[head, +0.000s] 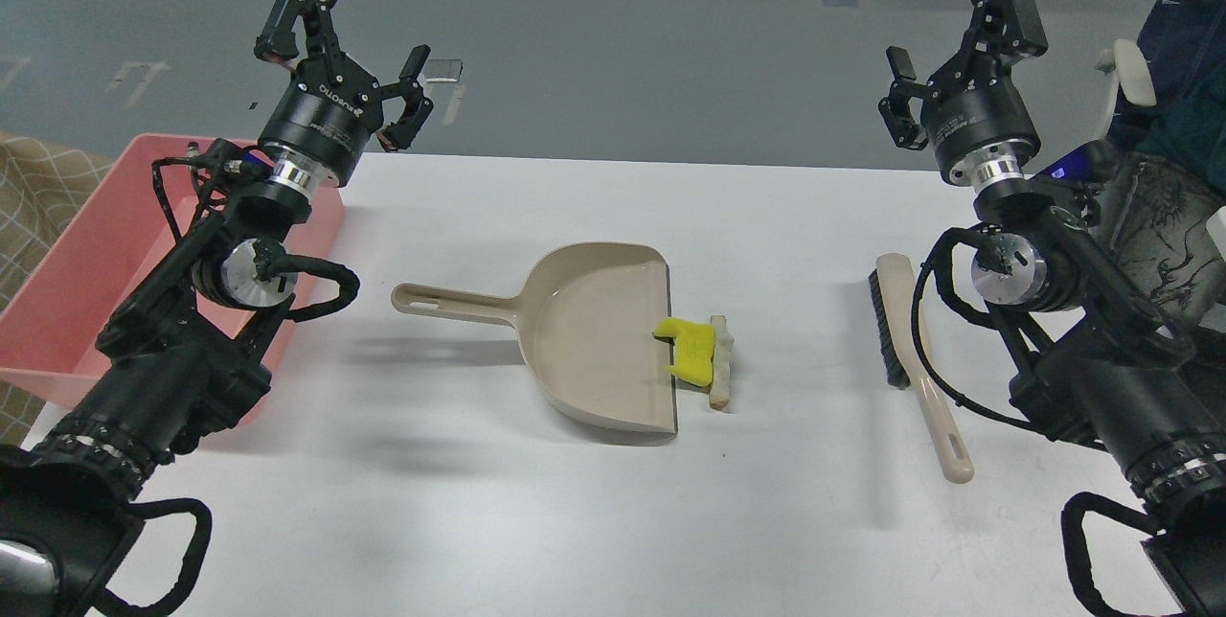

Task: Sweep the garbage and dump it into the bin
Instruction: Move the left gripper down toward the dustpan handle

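The white worktop point(613, 502) carries every item; we take the dustpan point(599, 334) at its centre as our landmark. Far to the left of the dustpan, at the worktop's edge, sits the pink bin point(67, 282), partly hidden behind our left arm; we judge it is placed within that arm's reach so a loaded pan can be tipped into it. The dustpan lies flat with its handle pointing left toward the bin and its open lip facing right, an arrangement that suits a left-hand grasp of the handle. Well to the right of the dustpan lies the brush point(915, 363), bristles on its left side and handle toward us, near our right arm, presumably for sweeping leftward. The garbage rests at the dustpan's lip: the yellow chunk point(692, 349) straddles the lip, partly on the pan floor, and the white slice point(720, 360) lies just outside, touching the chunk. We judge that sweeping has not yet begun. Our left gripper point(354, 42) hovers above and left of the dustpan, jaws spread wide and empty; our right gripper point(943, 47) hovers above the brush side, jaws likewise spread, holding nothing.
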Action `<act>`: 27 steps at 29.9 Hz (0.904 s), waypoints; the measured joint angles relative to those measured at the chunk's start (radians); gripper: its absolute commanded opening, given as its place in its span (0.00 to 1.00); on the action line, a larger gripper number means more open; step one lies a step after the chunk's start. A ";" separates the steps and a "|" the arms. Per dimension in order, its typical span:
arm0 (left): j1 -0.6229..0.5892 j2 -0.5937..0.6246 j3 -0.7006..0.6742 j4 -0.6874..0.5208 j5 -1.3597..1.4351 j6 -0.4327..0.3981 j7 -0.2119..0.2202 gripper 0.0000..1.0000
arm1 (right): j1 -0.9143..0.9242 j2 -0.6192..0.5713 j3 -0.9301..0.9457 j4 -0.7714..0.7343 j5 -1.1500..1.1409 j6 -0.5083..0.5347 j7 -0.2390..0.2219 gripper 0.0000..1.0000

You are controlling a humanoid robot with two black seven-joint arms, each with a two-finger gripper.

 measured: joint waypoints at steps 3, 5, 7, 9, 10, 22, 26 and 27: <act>-0.008 0.002 0.004 0.007 0.000 0.005 0.003 0.99 | 0.001 -0.001 0.000 0.000 0.000 -0.002 -0.001 1.00; -0.009 0.000 0.005 0.013 0.000 0.006 0.003 0.99 | 0.001 -0.001 0.001 -0.003 0.000 -0.005 -0.001 1.00; -0.009 -0.007 0.007 0.015 0.001 0.006 0.000 0.99 | 0.000 0.000 0.001 -0.005 0.000 -0.005 -0.001 1.00; -0.010 -0.010 0.008 0.015 0.002 0.006 -0.004 0.99 | 0.000 0.000 0.002 -0.006 0.000 -0.005 -0.002 1.00; -0.011 -0.011 0.008 0.015 0.002 0.006 -0.005 0.99 | 0.000 0.000 0.002 -0.006 0.000 -0.005 -0.002 1.00; -0.014 -0.001 0.074 0.002 0.002 0.006 0.004 0.98 | -0.018 0.003 -0.003 0.008 0.000 0.018 -0.001 1.00; -0.013 0.000 0.075 0.005 0.000 0.007 0.002 0.98 | -0.027 0.002 -0.003 0.006 0.000 0.019 -0.002 1.00; -0.013 0.001 0.074 0.010 0.000 0.009 0.000 0.98 | -0.029 0.000 -0.003 0.005 0.000 0.019 -0.002 1.00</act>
